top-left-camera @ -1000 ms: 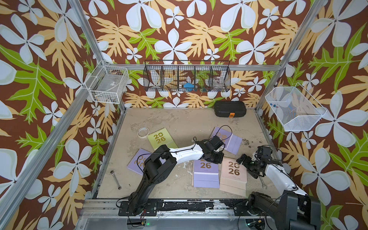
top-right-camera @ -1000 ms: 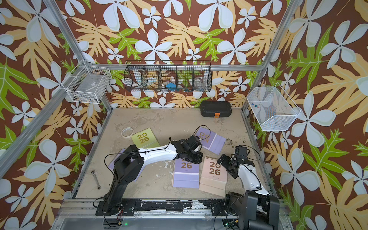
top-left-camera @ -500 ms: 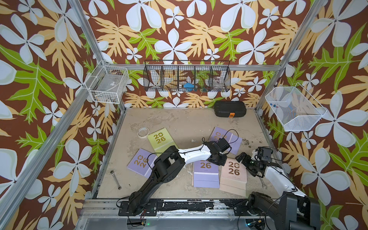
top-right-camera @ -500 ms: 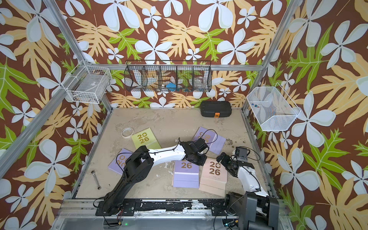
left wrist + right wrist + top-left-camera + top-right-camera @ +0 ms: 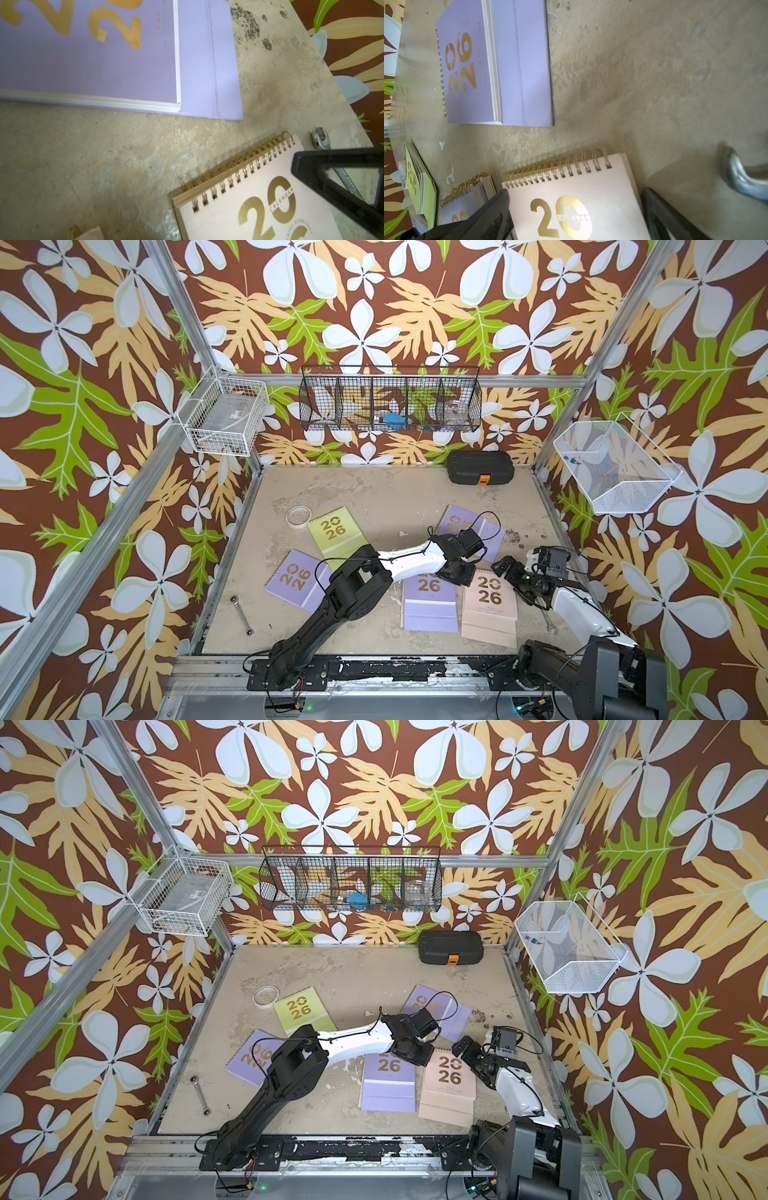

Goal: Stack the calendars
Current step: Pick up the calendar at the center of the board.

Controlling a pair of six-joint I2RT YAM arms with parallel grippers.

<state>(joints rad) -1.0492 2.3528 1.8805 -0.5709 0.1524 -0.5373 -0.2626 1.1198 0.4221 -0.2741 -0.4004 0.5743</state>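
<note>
Several "2026" calendars lie flat: a lime green one [image 5: 336,531], a lilac one [image 5: 297,580] at the left, a lilac one [image 5: 473,526] at the back, a lilac one [image 5: 430,597] at the front with a pink edge under it, and a pale pink one [image 5: 490,605] beside it. My left gripper [image 5: 457,570] is shut and empty, low at the left edge of the pale pink calendar, by its spiral end. My right gripper [image 5: 576,193] is open, its fingers [image 5: 494,214] straddling the spiral end of the pale pink calendar [image 5: 571,207]. I cannot tell whether they touch it.
A black case with an orange latch [image 5: 480,467] sits by the back wall. A round clear dish [image 5: 298,515] lies beside the green calendar. One wrench [image 5: 242,615] lies at the front left, another wrench [image 5: 741,178] right of the pink calendar. Wire baskets [image 5: 390,400] hang on the walls.
My left arm has swung right and a little forward, uncovering more of the left lilac calendar. The right gripper has stayed at the pink calendar's spiral end, still open.
</note>
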